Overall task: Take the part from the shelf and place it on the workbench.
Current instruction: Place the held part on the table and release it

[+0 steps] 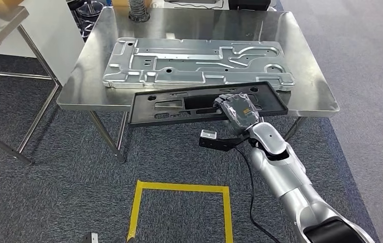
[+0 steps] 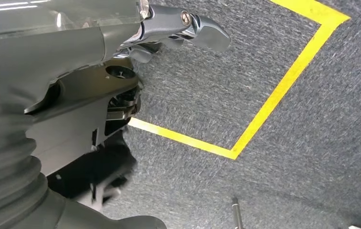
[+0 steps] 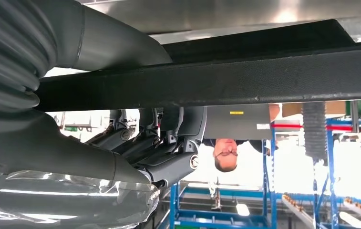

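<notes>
One steel counter stands on grey carpet, with one yellow tape square on the floor at six o'clock. One silver stamped panel lies flat on the counter. One black part rests at the counter's near edge, overhanging it toward six o'clock. The right hand grips the part's near edge, fingers curled around it. The left hand hangs over the carpet, fingers loosely curled, holding nothing.
</notes>
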`<act>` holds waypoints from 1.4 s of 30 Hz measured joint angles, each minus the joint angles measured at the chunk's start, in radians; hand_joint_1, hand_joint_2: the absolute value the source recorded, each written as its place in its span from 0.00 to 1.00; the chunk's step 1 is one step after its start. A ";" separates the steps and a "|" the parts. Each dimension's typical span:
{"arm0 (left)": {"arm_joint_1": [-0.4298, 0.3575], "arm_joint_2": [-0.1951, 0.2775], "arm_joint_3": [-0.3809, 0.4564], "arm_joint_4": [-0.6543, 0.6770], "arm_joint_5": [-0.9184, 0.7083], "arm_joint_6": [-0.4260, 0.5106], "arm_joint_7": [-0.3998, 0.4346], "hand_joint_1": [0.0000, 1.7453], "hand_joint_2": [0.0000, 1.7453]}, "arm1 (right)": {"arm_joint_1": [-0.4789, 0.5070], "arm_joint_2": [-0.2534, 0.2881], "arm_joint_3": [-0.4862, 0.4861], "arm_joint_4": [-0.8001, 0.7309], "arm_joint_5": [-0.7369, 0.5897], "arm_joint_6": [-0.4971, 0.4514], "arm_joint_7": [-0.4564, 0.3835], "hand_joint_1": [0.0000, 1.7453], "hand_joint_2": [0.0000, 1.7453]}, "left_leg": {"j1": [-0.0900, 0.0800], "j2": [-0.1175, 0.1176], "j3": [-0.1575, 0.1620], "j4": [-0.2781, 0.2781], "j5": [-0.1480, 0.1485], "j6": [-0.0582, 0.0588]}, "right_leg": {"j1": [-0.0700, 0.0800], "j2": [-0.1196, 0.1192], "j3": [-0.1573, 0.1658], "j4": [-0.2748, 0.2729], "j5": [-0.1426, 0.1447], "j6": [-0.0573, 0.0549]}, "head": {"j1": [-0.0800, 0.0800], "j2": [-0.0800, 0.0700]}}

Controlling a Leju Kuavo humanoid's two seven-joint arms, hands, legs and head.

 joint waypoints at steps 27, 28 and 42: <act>0.000 -0.003 0.000 0.000 0.002 0.005 0.002 0.00 1.00 | -0.008 0.000 -0.004 0.004 0.003 -0.010 0.000 1.00 1.00 | -0.002 0.000 -0.005 -0.001 0.009 -0.009 | 0.006 -0.001 0.127 -0.228 0.086 -0.015 | -0.003 0.000; -0.001 -0.003 0.000 0.000 0.001 0.005 0.002 0.00 1.00 | -0.009 0.000 -0.005 0.004 0.003 -0.010 0.000 1.00 1.00 | -0.001 0.000 0.000 -0.005 0.009 -0.005 | 0.004 -0.001 0.101 -0.176 0.060 -0.011 | -0.002 0.000; -0.001 -0.005 0.000 0.000 0.002 0.008 0.003 0.00 1.00 | -0.008 -0.002 -0.006 0.006 0.005 -0.008 0.003 1.00 1.00 | -0.006 -0.002 0.019 0.044 -0.064 -0.041 | -0.006 -0.003 0.103 -0.264 0.147 -0.040 | -0.002 0.000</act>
